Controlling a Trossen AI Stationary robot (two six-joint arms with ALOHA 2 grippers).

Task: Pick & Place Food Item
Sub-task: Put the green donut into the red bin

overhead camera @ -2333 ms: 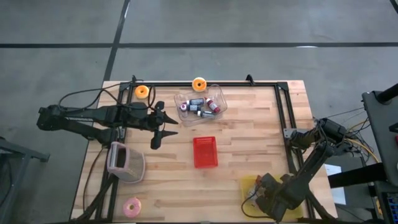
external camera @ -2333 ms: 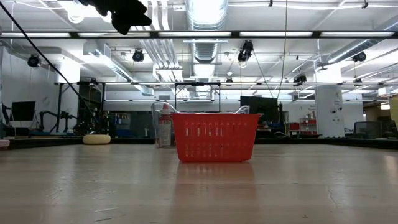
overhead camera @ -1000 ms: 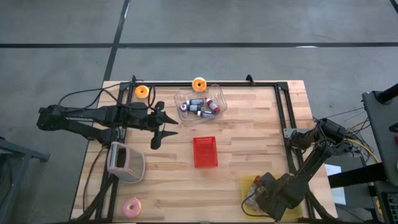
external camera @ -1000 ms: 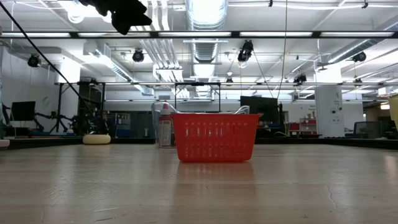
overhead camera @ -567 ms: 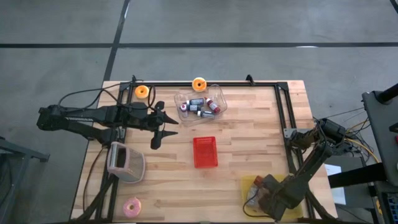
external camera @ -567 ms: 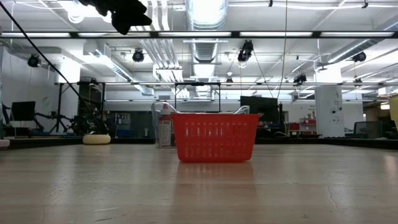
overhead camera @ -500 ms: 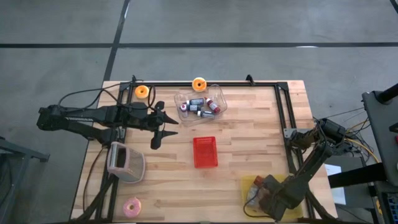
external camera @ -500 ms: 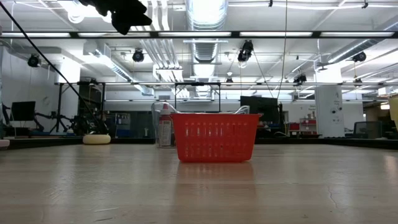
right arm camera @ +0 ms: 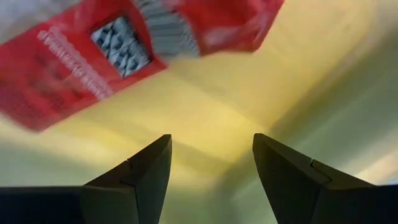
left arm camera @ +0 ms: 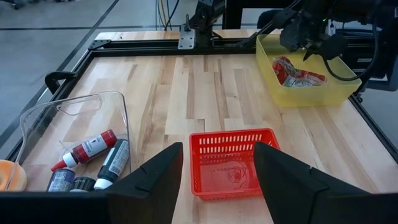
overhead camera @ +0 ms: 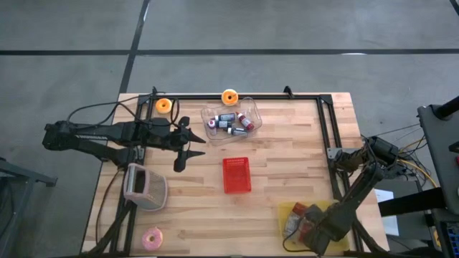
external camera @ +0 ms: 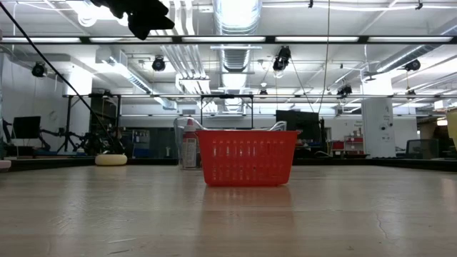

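A red food packet lies in the yellow bin at the table's near right corner; it also shows in the left wrist view. My right gripper hangs open inside the bin, fingers pointing down, with the packet just beyond its fingertips and nothing between them. The red basket stands mid-table on its base. My left gripper hovers open above the table left of the basket, high up in the low view.
A clear tub of small bottles sits at the far middle, with two orange rings by the far rail. A pink-grey container and a pink ring lie near left. Bare wood surrounds the basket.
My right arm has shifted a little toward the table's right edge over the yellow bin, its fingers opening. The left arm, basket and packet have kept still.
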